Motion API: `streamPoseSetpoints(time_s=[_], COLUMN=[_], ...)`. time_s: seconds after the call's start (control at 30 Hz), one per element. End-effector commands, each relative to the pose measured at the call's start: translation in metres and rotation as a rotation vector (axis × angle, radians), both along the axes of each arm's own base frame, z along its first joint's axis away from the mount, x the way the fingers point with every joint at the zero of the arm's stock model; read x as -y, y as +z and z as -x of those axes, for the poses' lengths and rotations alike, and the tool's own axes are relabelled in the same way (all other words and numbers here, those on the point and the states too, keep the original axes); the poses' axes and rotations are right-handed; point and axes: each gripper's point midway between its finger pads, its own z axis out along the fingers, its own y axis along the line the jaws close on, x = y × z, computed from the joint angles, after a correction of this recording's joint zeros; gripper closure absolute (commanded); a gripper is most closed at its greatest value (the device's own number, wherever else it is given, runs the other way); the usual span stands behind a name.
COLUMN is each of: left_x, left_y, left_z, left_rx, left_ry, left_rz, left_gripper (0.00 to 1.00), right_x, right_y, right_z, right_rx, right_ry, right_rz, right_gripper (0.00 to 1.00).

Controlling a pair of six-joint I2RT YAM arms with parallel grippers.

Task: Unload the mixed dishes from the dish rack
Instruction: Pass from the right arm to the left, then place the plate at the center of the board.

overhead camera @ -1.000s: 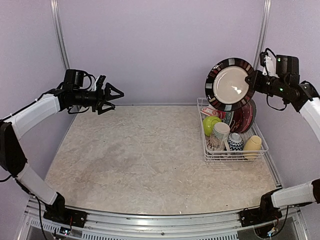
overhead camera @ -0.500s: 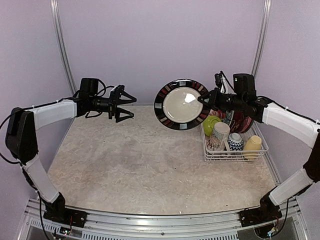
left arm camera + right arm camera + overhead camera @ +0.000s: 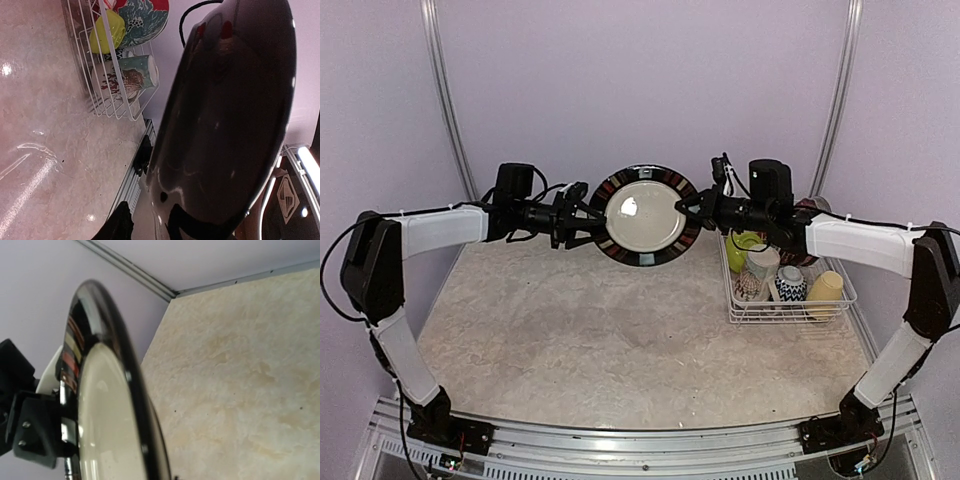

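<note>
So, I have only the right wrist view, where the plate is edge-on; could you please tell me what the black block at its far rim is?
Observer: That is the left tool. In the top view its fingers sit either side of the left rim of the striped-rim plate; I cannot tell if they grip.
Operator: Thank you. And where does the right tool hold it?
Observer: The right tool is shut on the opposite, right rim, with the plate upright in the air above the table.
Operator: What is in the rack, please?
Observer: The dish rack holds a lime-green bowl, a beige patterned mug and a pale-yellow mug, among other pieces.
</note>
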Motion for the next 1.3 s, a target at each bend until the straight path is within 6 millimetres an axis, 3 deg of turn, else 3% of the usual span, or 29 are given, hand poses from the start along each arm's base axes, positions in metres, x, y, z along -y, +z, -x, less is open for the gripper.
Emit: streamPoseSetpoints(time_s=[0.0, 0.2, 0.37, 0.5, 0.6, 0.73, 0.87, 0.97, 1.03, 1.2, 1.27], left_x=[0.001, 0.001, -0.005, -0.02, -0.027, -0.037, -0.072, -0.114, -0.148, -0.22, -0.241], left_y=[-0.015, -0.011, -0.008, -0.008, -0.009, -0.012, -0.036, -0.057, -0.086, -0.104, -0.109], left_z=[-0.007, -0.006, -0.011, -0.026, -0.03, -0.025, -0.011, 0.008, 0.026, 0.067, 0.076], left_rx=[-0.015, -0.002, 0.01, 0.016, -0.012, -0.056, -0.105, -0.158, -0.214, -0.269, -0.275], left_ry=[0.026, 0.016, 0.039, 0.12, 0.174, 0.229, 0.357, 0.486, 0.596, 0.867, 0.96], left_rz=[-0.072, -0.063, -0.065, -0.105, -0.167, -0.196, -0.27, -0.317, -0.379, -0.394, -0.384], left_gripper=[0.63, 0.76, 1.0, 1.0, 1.0, 1.0, 1.0, 1.0, 1.0, 1.0, 1.0], right_x=[-0.019, -0.025, -0.024, -0.02, -0.015, -0.01, 0.004, 0.022, 0.036, 0.075, 0.086], right_y=[0.048, 0.038, 0.03, 0.021, 0.015, 0.001, -0.007, -0.007, -0.015, -0.025, -0.029], right_z=[0.01, 0.013, 0.016, 0.017, 0.017, 0.015, 0.014, 0.014, 0.017, 0.013, 0.012], right_rx=[0.123, 0.105, 0.099, 0.097, 0.101, 0.09, 0.113, 0.163, 0.164, 0.176, 0.171], right_ry=[0.06, 0.089, 0.086, 0.068, 0.048, 0.03, -0.018, -0.069, -0.095, -0.236, -0.281], right_rz=[-0.149, -0.176, -0.176, -0.117, -0.06, 0.023, 0.15, 0.267, 0.356, 0.53, 0.57], right_gripper=[1.0, 1.0, 1.0, 0.99, 0.82, 0.32, 0.05, 0.02, 0.02, 0.01, 0.01])
